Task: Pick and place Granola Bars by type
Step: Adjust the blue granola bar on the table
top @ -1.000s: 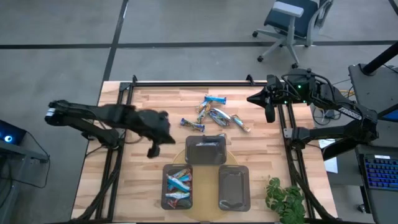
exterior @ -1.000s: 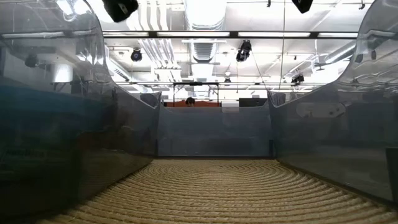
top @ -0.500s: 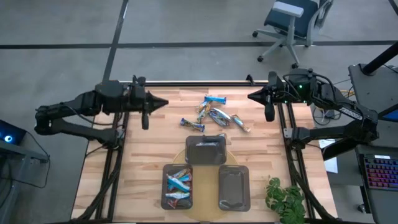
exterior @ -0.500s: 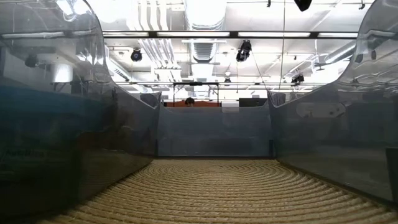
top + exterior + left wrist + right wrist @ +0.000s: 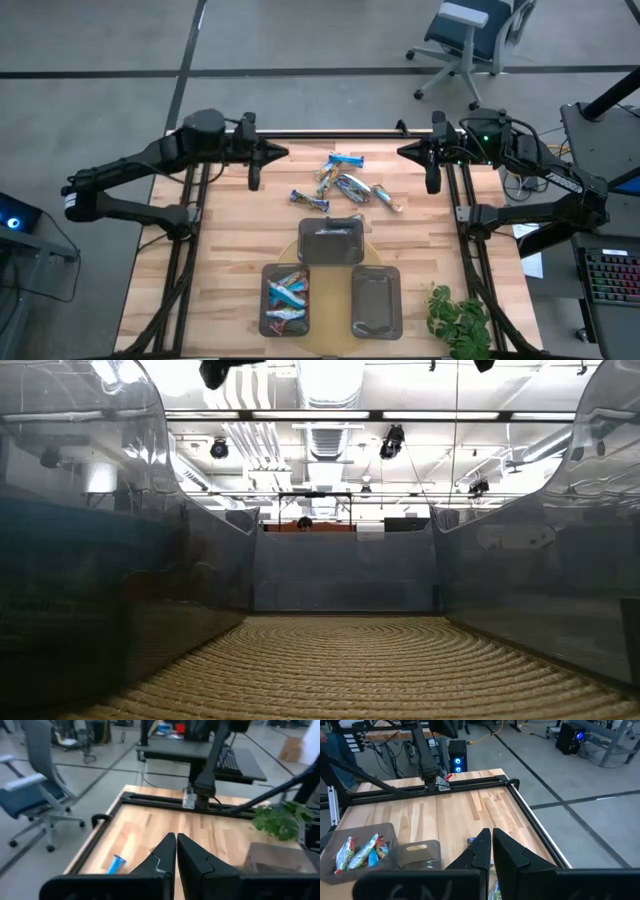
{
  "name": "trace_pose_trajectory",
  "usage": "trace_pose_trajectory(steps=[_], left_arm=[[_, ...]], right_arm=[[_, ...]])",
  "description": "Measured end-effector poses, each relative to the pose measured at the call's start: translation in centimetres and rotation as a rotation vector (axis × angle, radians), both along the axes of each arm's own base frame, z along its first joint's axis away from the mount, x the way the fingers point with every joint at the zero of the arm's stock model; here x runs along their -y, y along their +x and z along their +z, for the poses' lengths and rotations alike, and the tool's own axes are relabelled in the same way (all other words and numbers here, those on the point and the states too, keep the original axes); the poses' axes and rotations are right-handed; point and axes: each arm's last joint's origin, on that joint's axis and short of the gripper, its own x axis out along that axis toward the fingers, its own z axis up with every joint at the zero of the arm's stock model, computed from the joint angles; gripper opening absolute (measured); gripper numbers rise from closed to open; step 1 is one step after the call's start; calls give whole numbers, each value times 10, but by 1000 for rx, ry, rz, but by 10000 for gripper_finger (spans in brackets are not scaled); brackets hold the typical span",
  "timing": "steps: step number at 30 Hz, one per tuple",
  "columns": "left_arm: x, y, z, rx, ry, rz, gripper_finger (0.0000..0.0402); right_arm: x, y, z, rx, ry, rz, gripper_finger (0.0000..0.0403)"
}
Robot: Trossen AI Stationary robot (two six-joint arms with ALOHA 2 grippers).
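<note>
Several loose granola bars lie flat on the far middle of the wooden table: blue ones, silvery ones and a tan one. More bars lie in the near-left grey tray. My left gripper hovers shut over the far-left part of the table, pointing toward the bars; its wrist view shows the shut fingers and one blue bar. My right gripper hovers shut at the far right, facing the left one; its fingers touch nothing.
A dark grey tray sits at the table's middle and another grey tray near-right, both on a round woven mat. A potted plant stands at the near-right corner. Black rails frame the table. An office chair stands beyond.
My left arm has swung from over the table's left middle up toward the far edge, then right toward the loose bars, its gripper staying shut. The bars and trays have not moved.
</note>
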Motion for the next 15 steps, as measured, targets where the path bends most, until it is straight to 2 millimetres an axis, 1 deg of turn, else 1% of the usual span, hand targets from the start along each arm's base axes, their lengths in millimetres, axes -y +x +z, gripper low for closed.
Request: trace_pose_trajectory(steps=[5,13,15], left_arm=[[-5,9,-7,-28,-35,-63,0],[-6,11,-9,-35,-42,-64,0],[-6,11,-9,-35,-43,-64,0]], right_arm=[[0,0,0,-3,-16,6,8],[0,0,0,-3,-13,3,8],[1,0,0,-4,-2,-35,8]])
